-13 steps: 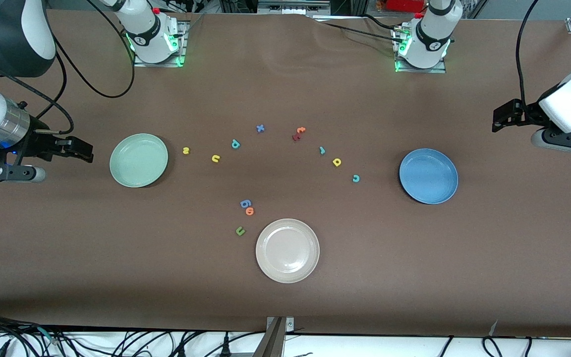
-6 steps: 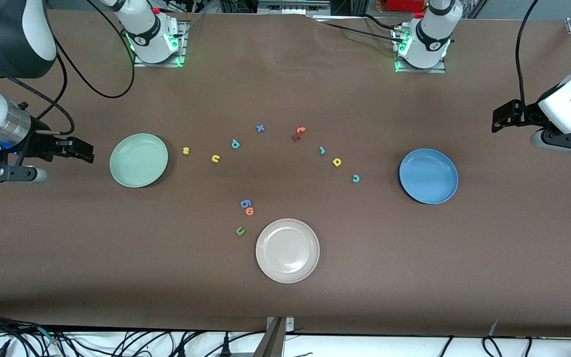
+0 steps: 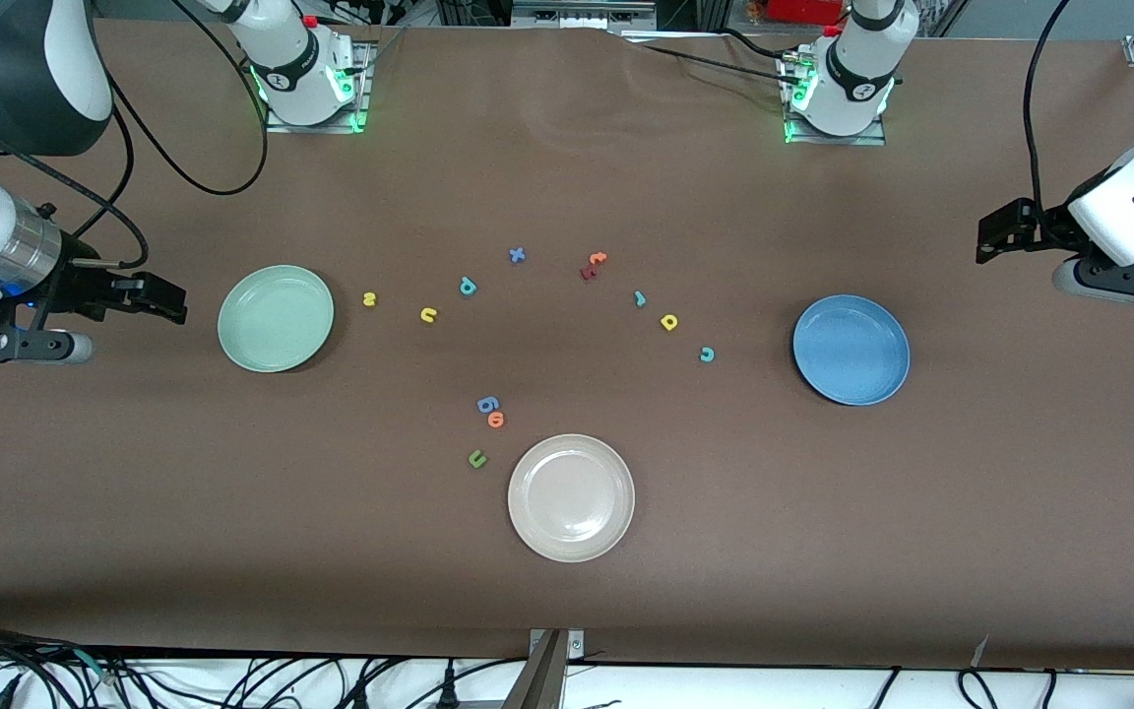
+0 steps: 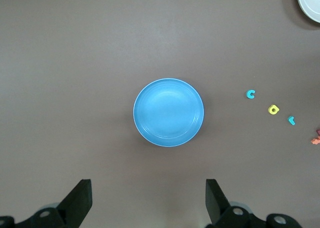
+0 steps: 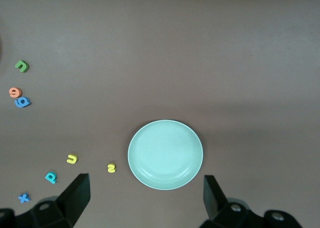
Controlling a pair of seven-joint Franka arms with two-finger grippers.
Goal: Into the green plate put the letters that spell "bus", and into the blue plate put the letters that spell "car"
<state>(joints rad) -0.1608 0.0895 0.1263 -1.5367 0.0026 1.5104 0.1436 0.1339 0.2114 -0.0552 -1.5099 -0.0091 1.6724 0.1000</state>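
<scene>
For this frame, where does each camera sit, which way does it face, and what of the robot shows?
Front view: high across the table, facing the bases; shows both arms, the left hand and right hand open at the table's ends.
Left wrist view: looks down on the blue plate; its own fingers show.
Right wrist view: looks down on the green plate; its own fingers show.
Shared: front and left wrist views both show the cream plate.
</scene>
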